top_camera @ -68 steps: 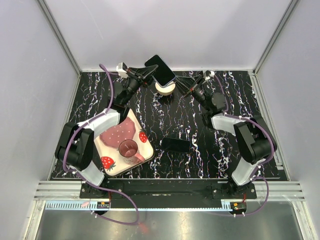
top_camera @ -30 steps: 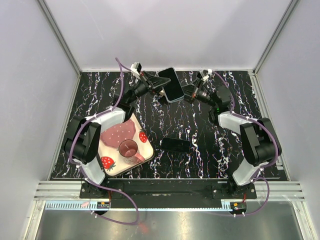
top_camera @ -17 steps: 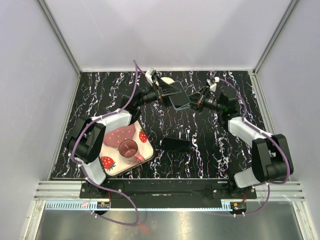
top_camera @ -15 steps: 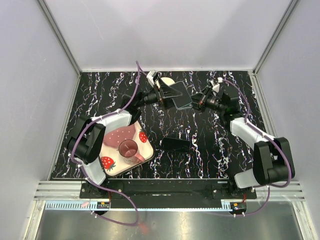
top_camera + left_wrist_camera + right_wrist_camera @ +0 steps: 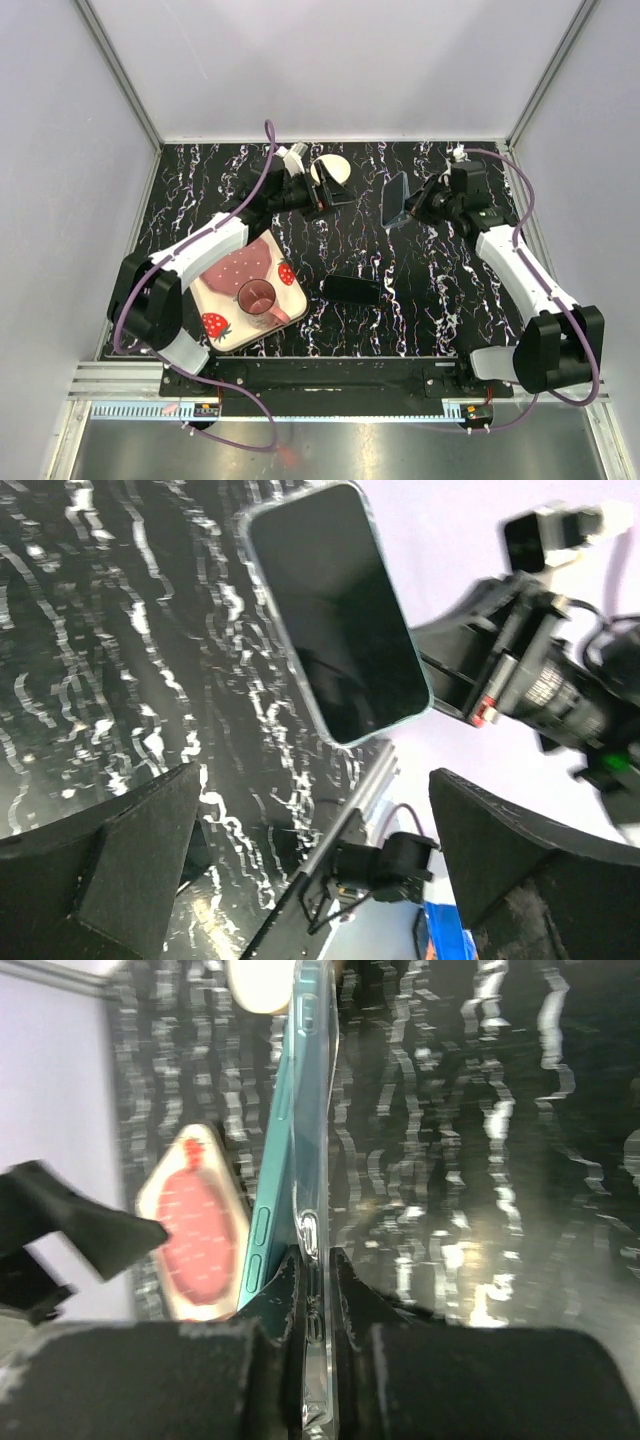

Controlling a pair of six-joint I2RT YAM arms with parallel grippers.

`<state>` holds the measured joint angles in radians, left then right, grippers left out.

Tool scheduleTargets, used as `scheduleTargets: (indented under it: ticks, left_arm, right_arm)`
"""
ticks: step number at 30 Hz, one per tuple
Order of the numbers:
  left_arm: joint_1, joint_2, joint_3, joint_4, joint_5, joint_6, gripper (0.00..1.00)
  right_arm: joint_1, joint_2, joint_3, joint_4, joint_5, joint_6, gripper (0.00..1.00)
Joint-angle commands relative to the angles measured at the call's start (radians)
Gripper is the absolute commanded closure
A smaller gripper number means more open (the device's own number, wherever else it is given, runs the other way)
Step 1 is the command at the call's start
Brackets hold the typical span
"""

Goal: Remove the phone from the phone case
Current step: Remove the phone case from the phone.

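Pale walls close in a black bench veined with white, where the two arms reach toward the far middle from either side. The right fingers are clamped together on the edge of the clear case, which has the phone inside it and is held up off the bench, standing on edge in the overhead view. From the right wrist the teal side of the phone, with its buttons, shows edge-on against the transparent shell. The left fingers are spread wide apart and grip nothing; they sit just left of the phone without touching it, and the dark screen faces the left wrist camera. A cream roll lies on the bench near the far edge, beside the left arm's wrist. Nearer the arm bases, a tray printed with strawberries carries a pink cup, and a flat black slab lies to its right, well apart from both arms.
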<state>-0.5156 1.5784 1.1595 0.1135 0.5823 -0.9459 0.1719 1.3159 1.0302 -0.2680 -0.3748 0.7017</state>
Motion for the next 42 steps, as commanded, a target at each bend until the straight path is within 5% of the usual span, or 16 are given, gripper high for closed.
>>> scheduleTargets:
  ticks: [1,7,15,22,33,36,42]
  left_arm:
    - [-0.018,0.006,0.043,-0.143,-0.147,0.081,0.01]
    - [-0.087,0.140,0.186,-0.408,-0.251,0.195,0.01]
    - [-0.170,0.127,0.079,-0.284,-0.271,0.251,0.01]
    - [-0.181,0.278,0.250,-0.440,-0.220,0.208,0.06]
    - [-0.225,0.440,0.367,-0.393,-0.200,0.075,0.10]
    - [-0.236,0.465,0.393,-0.387,-0.206,0.091,0.14]
    - [-0.254,0.505,0.437,-0.411,-0.199,0.139,0.18]
  right_arm:
    - [0.106,-0.011,0.102,-0.227,0.328,-0.237,1.00]
    - [0.181,0.074,0.056,-0.244,0.430,-0.271,1.00]
    - [0.219,0.170,-0.010,-0.226,0.467,-0.298,1.00]
    - [0.242,0.183,-0.122,-0.102,0.465,-0.307,1.00]
    - [0.242,0.187,-0.236,0.018,0.389,-0.283,0.90]
    - [0.242,0.201,-0.242,0.039,0.378,-0.277,1.00]
    - [0.244,0.246,-0.251,0.121,0.269,-0.268,1.00]
